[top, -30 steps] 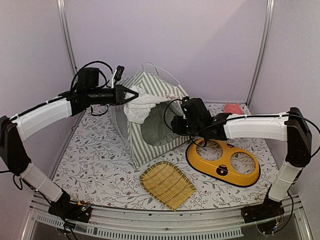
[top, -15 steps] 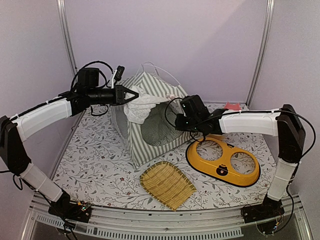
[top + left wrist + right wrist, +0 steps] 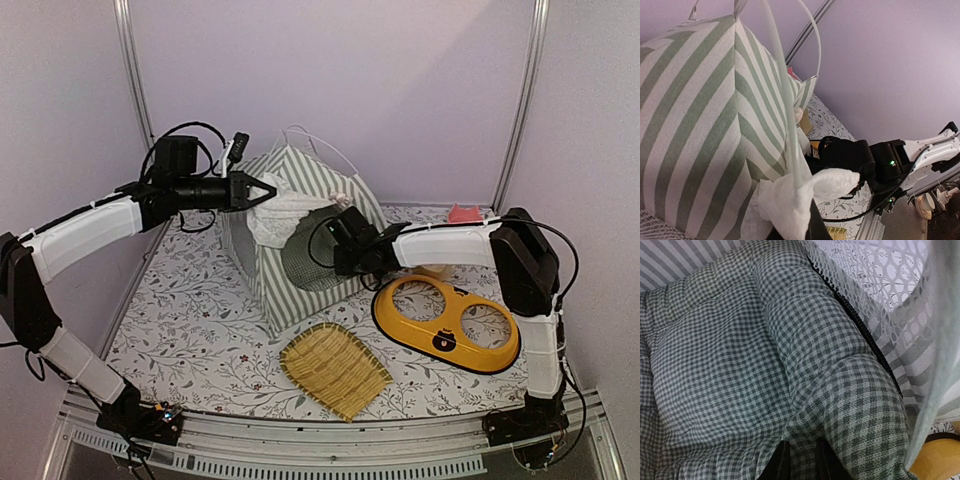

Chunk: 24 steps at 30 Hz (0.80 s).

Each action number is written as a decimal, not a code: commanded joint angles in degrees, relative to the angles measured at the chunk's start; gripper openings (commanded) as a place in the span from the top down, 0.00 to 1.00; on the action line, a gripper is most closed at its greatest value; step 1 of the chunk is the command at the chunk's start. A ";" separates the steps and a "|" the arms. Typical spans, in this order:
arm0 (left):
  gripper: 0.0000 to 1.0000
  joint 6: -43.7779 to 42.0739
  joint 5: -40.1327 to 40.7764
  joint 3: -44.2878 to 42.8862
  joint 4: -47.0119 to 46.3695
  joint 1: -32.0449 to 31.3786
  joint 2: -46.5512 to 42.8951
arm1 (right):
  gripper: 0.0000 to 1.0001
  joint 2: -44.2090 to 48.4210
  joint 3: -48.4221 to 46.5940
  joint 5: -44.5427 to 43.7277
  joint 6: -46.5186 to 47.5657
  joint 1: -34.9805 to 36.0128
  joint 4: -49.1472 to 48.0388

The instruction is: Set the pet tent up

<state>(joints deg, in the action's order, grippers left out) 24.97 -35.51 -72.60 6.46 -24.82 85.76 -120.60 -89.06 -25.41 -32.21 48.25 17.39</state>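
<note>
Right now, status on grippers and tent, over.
Left gripper shut on lace curtain, holding door open. Right gripper inside pet tent, partly open at gingham cushion. Yellow feeder beside right arm.

Pale lilac walls (image 3: 400, 90) close the booth in at the back and on both sides, under soft, even light. Slim metal posts (image 3: 133, 70) rise in the back corners. A white cloth (image 3: 190, 330) printed with grey leafy sprigs covers the table, and a slotted aluminium rail (image 3: 330, 458) runs along its near edge.
</note>
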 commanded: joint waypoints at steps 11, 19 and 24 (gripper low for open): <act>1.00 -1.45 5.76 -3.02 6.64 3.23 -3.38 | 0.36 -12.20 -13.70 -4.24 4.58 0.32 15.44; 1.00 -1.93 4.85 -3.05 7.65 7.17 -2.55 | 0.16 -6.14 -14.39 1.94 6.26 1.74 12.23; 1.00 -1.86 4.11 -1.67 7.24 8.21 -2.08 | 0.08 -0.53 -13.95 3.77 8.12 4.39 8.81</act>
<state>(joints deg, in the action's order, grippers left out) 22.90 -32.88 -74.22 12.25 -19.07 84.07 -127.55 -103.09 -23.57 -25.78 50.92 27.90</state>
